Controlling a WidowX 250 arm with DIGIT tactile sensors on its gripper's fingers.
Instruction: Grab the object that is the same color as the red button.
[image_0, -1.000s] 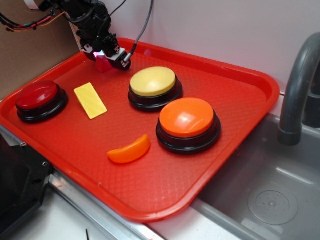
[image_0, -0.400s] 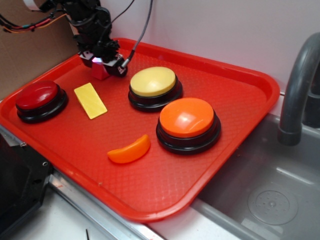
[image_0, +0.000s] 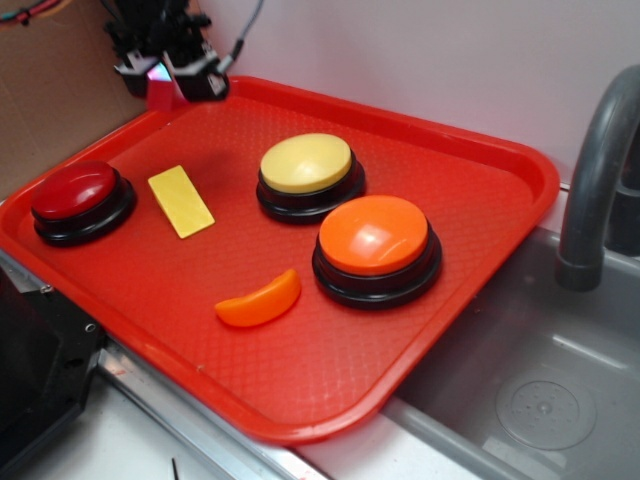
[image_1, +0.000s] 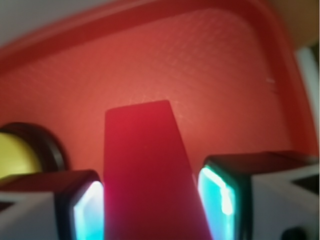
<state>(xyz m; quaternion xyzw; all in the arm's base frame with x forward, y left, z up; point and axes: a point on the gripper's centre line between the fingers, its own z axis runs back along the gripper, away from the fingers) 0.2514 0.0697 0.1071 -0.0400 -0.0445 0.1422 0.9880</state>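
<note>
The dark red wedge block (image_0: 160, 93) hangs above the tray's far left corner, held in my gripper (image_0: 166, 72), which is shut on it. In the wrist view the block (image_1: 145, 175) fills the space between the two lit fingertips, with my gripper (image_1: 150, 205) closed against its sides. The red button (image_0: 75, 191), a dark red dome on a black base, stands at the tray's left edge, well in front of and below the gripper.
The red tray (image_0: 300, 400) also carries a flat yellow rectangle (image_0: 181, 201), a yellow-domed button (image_0: 306, 164), an orange-domed button (image_0: 375, 236) and an orange crescent (image_0: 260, 300). A grey faucet (image_0: 597, 170) and sink (image_0: 540, 400) lie to the right. Cardboard (image_0: 50, 90) stands behind the tray's left.
The gripper has risen and moved left and back toward the tray's far corner, carrying the dark red block up off the tray surface.
</note>
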